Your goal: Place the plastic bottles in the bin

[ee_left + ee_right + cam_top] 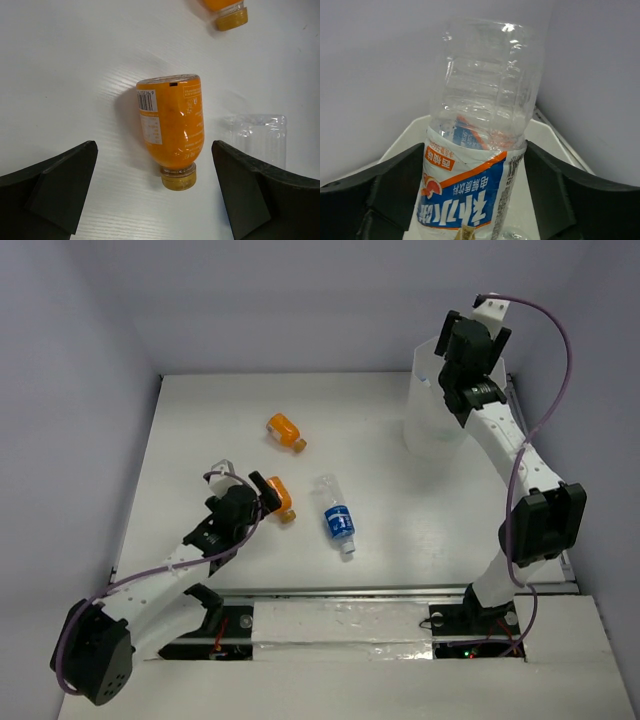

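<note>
An orange bottle (pixel 281 497) lies on its side on the table, cap towards the camera in the left wrist view (pixel 172 130). My left gripper (pixel 262 488) is open and astride it (pixel 154 192), with a finger (pixel 60 185) on each side and not touching it. A second orange bottle (pixel 286 431) lies farther back (pixel 227 10). A clear bottle with a blue label (pixel 337 518) lies to the right (pixel 257 137). My right gripper (pixel 465 365) is above the translucent bin (pixel 435 420), shut (pixel 475 200) on a clear bottle with a blue, white and orange label (pixel 480 150).
The white table (pixel 200 440) is walled in by grey panels at the back and sides. The bin stands at the back right, near the table's right edge. A metal rail (pixel 400 592) runs along the near edge by the arm bases.
</note>
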Controlling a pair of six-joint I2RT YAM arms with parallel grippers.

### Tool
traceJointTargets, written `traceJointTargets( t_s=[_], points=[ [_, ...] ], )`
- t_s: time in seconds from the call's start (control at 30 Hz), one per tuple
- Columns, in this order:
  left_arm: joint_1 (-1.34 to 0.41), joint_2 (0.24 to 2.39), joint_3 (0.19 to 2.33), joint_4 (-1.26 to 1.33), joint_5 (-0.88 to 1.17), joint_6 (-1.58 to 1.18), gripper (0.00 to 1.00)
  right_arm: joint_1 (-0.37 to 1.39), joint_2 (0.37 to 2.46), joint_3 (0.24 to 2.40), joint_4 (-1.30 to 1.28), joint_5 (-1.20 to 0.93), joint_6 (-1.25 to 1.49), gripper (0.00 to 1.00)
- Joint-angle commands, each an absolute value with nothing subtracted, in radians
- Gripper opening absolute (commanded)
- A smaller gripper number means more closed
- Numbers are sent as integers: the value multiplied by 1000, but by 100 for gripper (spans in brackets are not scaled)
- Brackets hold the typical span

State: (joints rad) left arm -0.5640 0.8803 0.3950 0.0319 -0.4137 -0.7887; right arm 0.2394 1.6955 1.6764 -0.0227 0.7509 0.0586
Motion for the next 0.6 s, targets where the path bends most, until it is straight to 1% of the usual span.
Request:
traceJointTargets(
  t_s=[0.0, 0.03, 0.13, 0.33, 0.4, 0.43, 0.5, 0.53, 0.57],
  points=[
    [-552, 942, 390, 130, -376, -762, 99, 232, 1620, 1643, 57, 738, 118, 85],
    [-552, 956, 396, 143, -373, -761, 99, 232, 1609, 1643, 35, 730, 136, 92],
    [-543, 1005, 420, 169, -377, -756, 99, 232, 1580, 1634, -27, 689, 178, 100],
    [-543, 1094, 462, 215, -354, -739, 99, 232, 1450, 1602, -60, 618, 218, 100],
    [-543, 1133, 465, 242, -353, -741, 99, 241, 1379, 1560, -75, 586, 247, 100],
    [-543, 1150, 472, 250, -362, -741, 98, 241, 1350, 1534, -80, 572, 277, 98],
    [-543, 1196, 485, 262, -373, -736, 98, 307, 1265, 1459, -57, 528, 302, 93],
    [-543, 1212, 501, 264, -382, -732, 97, 333, 1240, 1378, -35, 522, 314, 80],
    [-543, 1226, 508, 274, -382, -721, 96, 357, 1220, 1340, -35, 496, 327, 72]
  ],
)
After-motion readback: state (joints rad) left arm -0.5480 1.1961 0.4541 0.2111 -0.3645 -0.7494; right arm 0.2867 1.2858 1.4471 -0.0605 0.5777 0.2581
